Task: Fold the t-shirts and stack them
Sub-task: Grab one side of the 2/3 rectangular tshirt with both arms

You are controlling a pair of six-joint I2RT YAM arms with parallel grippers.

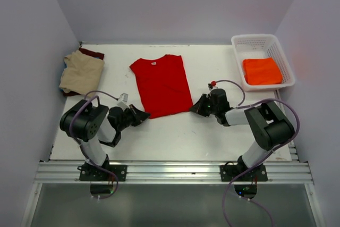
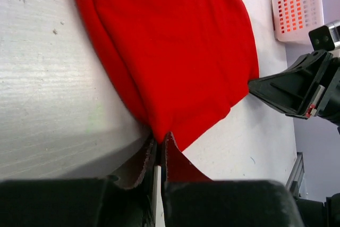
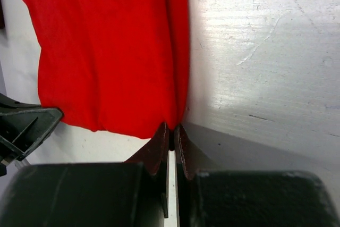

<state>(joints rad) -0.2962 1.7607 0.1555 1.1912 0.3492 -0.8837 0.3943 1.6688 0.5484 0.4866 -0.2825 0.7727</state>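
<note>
The left gripper [image 2: 159, 143] and right gripper [image 3: 171, 131] each pinch a hem corner of the red shirt [image 1: 162, 83], which lies flat ahead of them. The likely next move is to tug the hem straight and let it go.

On the table [image 1: 212, 136], a t-shirt [image 1: 162, 84] lies flat in the centre, a pile of shirts [image 1: 81, 73] far left, and a basket [image 1: 256, 38] far right holding a folded shirt [image 1: 262, 71].

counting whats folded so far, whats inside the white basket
A folded orange t-shirt lies inside the white basket. Anything beneath it is hidden by the shirt.
</note>
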